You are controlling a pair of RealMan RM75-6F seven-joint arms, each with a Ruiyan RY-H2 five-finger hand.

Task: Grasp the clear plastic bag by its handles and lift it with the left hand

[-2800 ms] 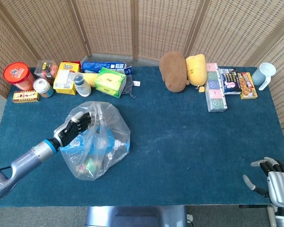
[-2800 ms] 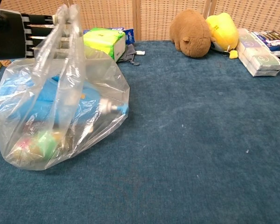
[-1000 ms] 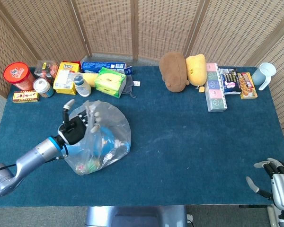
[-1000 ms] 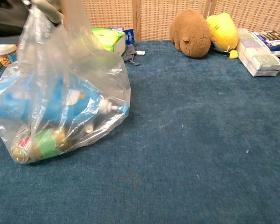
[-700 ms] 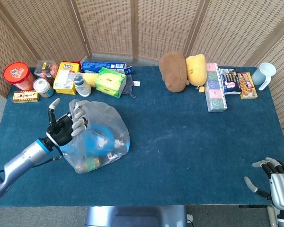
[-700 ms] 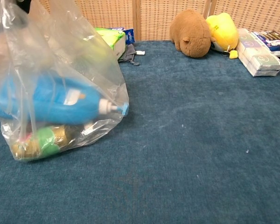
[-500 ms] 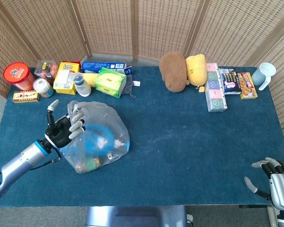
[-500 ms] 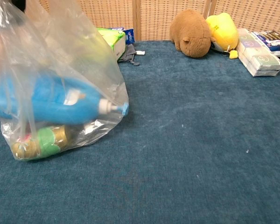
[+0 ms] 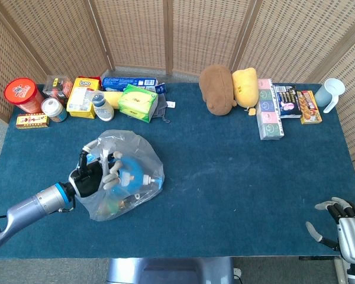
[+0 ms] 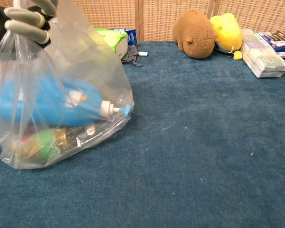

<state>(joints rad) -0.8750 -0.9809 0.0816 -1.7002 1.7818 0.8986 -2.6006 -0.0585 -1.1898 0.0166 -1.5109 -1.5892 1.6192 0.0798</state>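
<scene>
The clear plastic bag (image 9: 127, 177) hangs from my left hand (image 9: 93, 176) over the left part of the blue table. In the chest view the bag (image 10: 61, 99) fills the left side, with a blue bottle (image 10: 52, 107) and a green item (image 10: 38, 145) inside. My left hand (image 10: 23, 19) grips the bag's gathered handles at the top left, fingers curled around the plastic. The bag's bottom is close to the cloth; I cannot tell whether it touches. My right hand (image 9: 342, 225) rests at the table's near right corner, fingers spread, holding nothing.
Boxes, a red tub (image 9: 23, 94), a jar and a green tissue pack (image 9: 138, 102) line the back left. Brown (image 9: 218, 89) and yellow (image 9: 245, 87) plush toys, flat boxes (image 9: 271, 109) and a cup (image 9: 331, 93) sit at the back right. Blue cloth (image 9: 236, 177) covers the table.
My left hand has shifted toward the near right with the handles in its grip, and the bag has swung with it. The right hand has stayed put.
</scene>
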